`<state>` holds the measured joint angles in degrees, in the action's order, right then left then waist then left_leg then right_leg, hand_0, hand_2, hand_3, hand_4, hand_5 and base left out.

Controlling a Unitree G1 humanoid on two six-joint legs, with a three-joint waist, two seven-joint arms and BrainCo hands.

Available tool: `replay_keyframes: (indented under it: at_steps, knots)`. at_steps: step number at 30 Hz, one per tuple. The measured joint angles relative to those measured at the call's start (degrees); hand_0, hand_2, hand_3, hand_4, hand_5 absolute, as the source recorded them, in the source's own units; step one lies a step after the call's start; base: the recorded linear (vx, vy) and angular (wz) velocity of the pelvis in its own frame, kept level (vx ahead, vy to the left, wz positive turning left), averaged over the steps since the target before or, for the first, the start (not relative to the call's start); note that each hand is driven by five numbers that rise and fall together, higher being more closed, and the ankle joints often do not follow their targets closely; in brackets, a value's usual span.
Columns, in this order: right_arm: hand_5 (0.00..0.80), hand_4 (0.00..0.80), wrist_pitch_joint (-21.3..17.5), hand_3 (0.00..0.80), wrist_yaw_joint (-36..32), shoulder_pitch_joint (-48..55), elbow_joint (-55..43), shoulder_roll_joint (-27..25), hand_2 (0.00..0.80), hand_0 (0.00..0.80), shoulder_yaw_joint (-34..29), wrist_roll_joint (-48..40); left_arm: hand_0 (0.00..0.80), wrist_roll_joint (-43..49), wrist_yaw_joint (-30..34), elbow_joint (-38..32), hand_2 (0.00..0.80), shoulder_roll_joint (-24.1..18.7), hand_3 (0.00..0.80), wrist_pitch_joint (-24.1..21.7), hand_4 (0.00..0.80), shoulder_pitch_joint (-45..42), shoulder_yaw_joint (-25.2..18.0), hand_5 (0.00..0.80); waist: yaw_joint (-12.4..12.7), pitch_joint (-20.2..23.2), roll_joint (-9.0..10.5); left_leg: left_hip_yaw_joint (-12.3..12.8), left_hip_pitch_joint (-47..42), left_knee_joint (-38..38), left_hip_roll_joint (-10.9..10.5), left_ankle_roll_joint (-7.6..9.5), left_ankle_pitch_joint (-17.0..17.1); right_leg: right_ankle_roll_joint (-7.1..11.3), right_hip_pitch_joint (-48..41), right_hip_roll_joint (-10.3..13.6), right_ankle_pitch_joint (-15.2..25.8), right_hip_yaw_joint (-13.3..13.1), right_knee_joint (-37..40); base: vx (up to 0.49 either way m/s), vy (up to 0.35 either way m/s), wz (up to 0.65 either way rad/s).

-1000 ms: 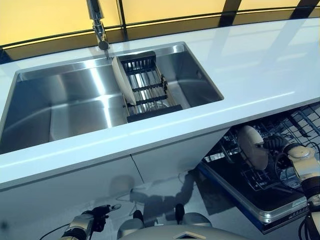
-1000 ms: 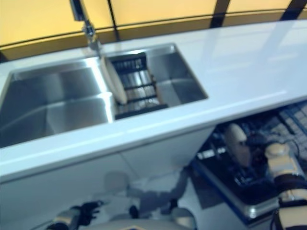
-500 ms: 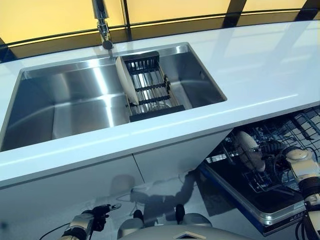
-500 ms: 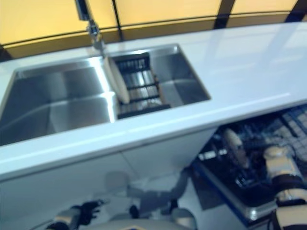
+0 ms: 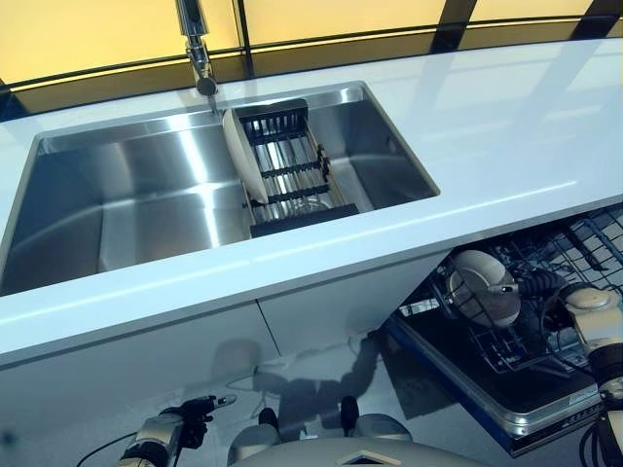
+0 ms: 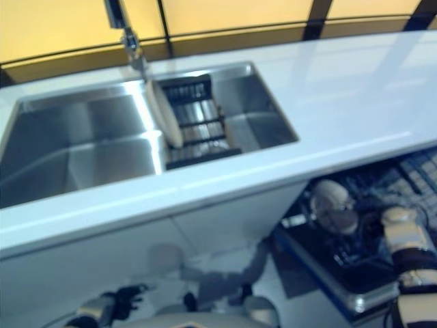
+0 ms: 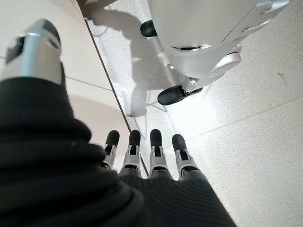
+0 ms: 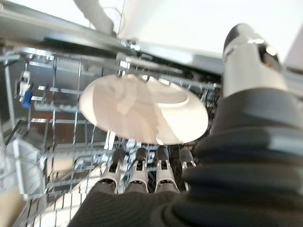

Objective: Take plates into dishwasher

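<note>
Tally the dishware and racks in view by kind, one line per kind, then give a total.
Plates: 2, one plate in the sink rack, one plate over the dishwasher rack at the right hand
Sink racks: 1
Dishwasher racks: 1
Total: 4

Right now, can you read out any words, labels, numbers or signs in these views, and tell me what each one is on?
None: no readable text shows anywhere, neither on the plate in the dishwasher rack, nor on the second plate in the sink, the faucet or the countertop.
</note>
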<state>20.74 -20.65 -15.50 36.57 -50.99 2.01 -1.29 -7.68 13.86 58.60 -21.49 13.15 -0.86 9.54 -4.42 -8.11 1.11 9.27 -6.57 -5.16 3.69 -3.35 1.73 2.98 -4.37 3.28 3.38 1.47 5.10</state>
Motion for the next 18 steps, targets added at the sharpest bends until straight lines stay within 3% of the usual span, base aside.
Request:
replay_keyframes:
  at_steps: [11, 18]
  knots:
    - [0.0, 0.0, 1.59, 0.0, 1.53, 4.73, -0.02, -8.36, 0.0, 0.0, -10.31, -4.84, 0.0, -0.39, -0.01, 0.34, 0.0, -0.04, 0.0, -1.78, 0.0, -0.22, 0.02, 0.0, -3.13, -0.47, 0.83, 1.23, 0.01, 0.01, 0.04, -0.12, -0.11, -0.14, 0.59, -0.21, 0.19, -1.3, -0.16, -0.003, 0.003, -0.06]
    - [0.0, 0.0, 2.04, 0.0, 1.71, 5.65, 0.39, -13.58, 0.0, 0.0, -13.39, -9.24, 0.0, -0.52, -0.18, 1.35, 0.0, -0.05, 0.0, -3.13, 0.0, -0.2, 0.05, 0.0, -4.46, -0.59, 1.21, 1.76, -0.23, -0.01, 0.06, 0.01, -0.28, 0.11, 0.63, -0.28, 0.17, -1.92, -0.2, 0.0, 0.0, -0.03]
